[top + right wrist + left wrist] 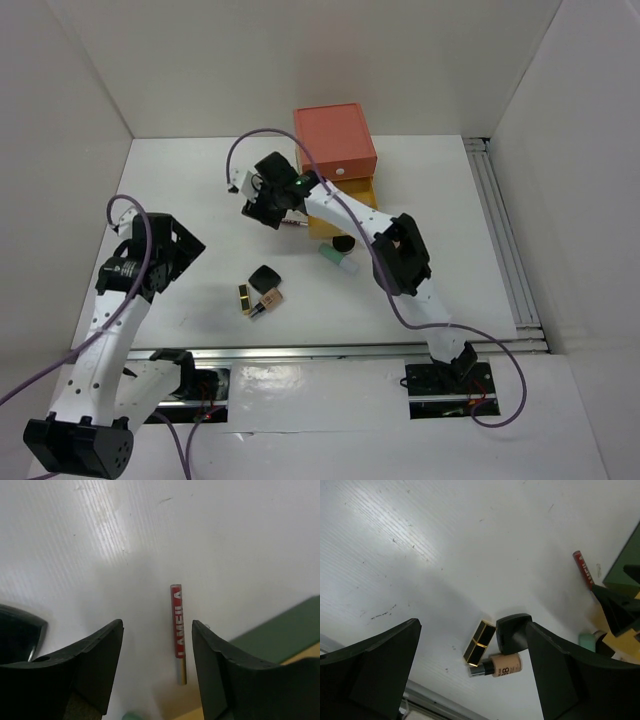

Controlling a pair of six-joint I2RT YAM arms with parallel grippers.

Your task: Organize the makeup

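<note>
A thin red pencil (178,625) with white lettering lies on the white table between the fingers of my right gripper (157,625). The jaws stand apart on either side of it and touch nothing. In the top view that right gripper (268,210) hangs just left of the yellow drawer. My left gripper (472,626) is wide open and empty, raised over bare table to the left of a gold-black lipstick (480,642), a black square compact (512,632) and a beige foundation bottle (502,665). A mint tube (338,260) and a round black pot (343,243) lie by the right arm.
The stacked drawer box has a coral top (335,140) and a pulled-out yellow drawer (350,195) at the back centre. A green drawer edge (285,630) shows right of the pencil. A metal rail (505,240) runs along the table's right side.
</note>
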